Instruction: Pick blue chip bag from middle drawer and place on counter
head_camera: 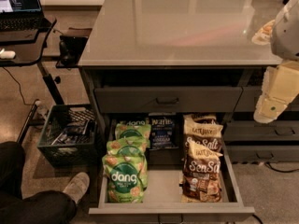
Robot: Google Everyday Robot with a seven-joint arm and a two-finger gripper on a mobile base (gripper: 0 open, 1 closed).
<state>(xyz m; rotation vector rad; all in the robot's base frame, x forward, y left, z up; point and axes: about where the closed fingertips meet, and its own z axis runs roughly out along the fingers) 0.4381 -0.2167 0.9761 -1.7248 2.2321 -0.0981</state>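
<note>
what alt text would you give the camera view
An open middle drawer holds a blue chip bag at the back, between green dang bags and brown Sea Salt bags. The robot's pale gripper hangs at the right, higher than the grey counter, apart from the drawer.

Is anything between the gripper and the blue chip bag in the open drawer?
Yes. The gripper hangs at the right, outside the middle drawer; the brown Sea Salt bags stand between it and the blue chip bag at the back. The centre lane in front looks free.
</note>
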